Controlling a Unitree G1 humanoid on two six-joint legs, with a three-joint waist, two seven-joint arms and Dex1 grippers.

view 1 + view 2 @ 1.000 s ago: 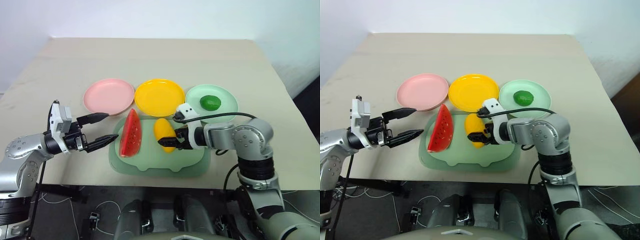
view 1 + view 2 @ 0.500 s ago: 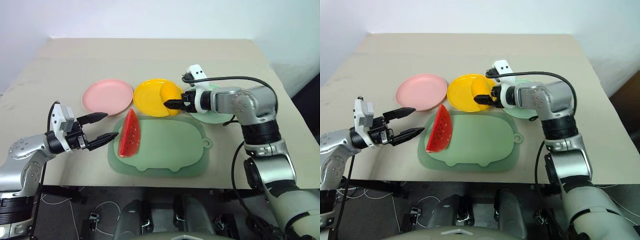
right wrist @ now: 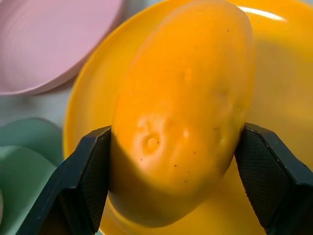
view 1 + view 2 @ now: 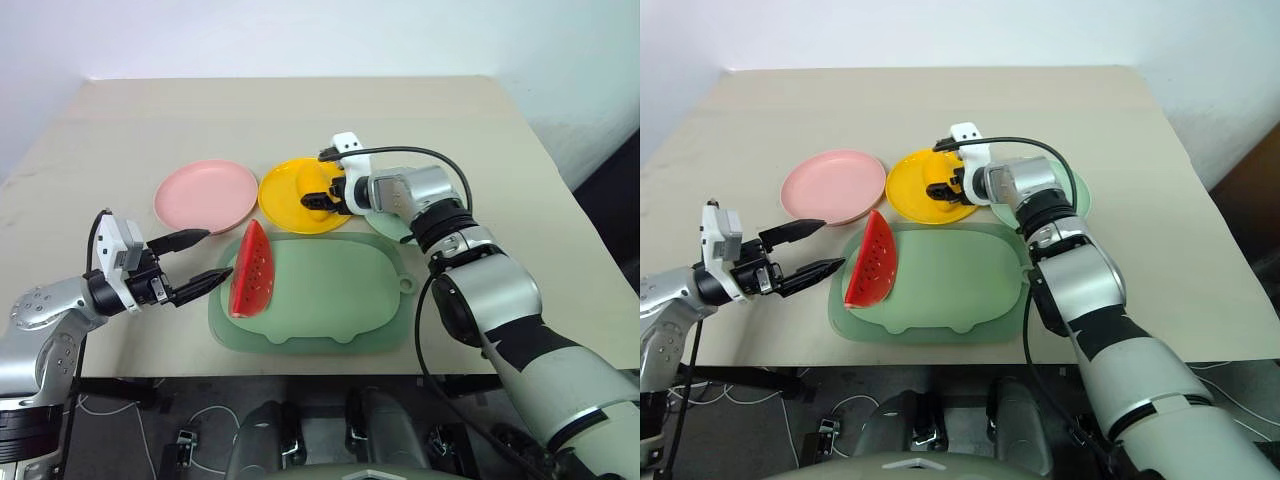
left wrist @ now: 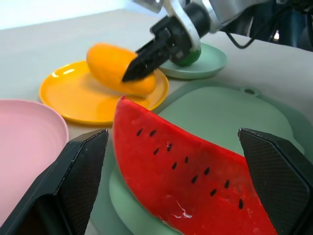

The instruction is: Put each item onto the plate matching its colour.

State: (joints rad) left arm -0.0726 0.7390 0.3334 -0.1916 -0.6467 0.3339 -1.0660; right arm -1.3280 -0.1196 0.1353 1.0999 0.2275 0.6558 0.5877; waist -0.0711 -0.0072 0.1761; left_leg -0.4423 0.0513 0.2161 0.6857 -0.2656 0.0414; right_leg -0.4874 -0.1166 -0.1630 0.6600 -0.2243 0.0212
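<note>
A matte beige table (image 4: 300,110) stands against a plain white wall. Three round, shallow, smooth plastic plates lie in a row: the pink plate (image 4: 205,194), the yellow plate (image 4: 283,203) and the pale mint plate (image 4: 388,221), the last partly hidden behind the right arm. Nearer the robot lies a flat pale green mat (image 4: 330,300) with a small tab. The right gripper (image 4: 318,198) clamps the oval, glossy yellow-orange mango (image 3: 181,107) between its black fingers, over the yellow plate. The red watermelon wedge (image 4: 250,270), seeded and green-rinded, stands on edge on the mat's left part. The left gripper (image 4: 196,262) hovers just beside the wedge, fingers spread wide and holding nothing. The round green lime (image 5: 187,55) sits on the mint plate.
</note>
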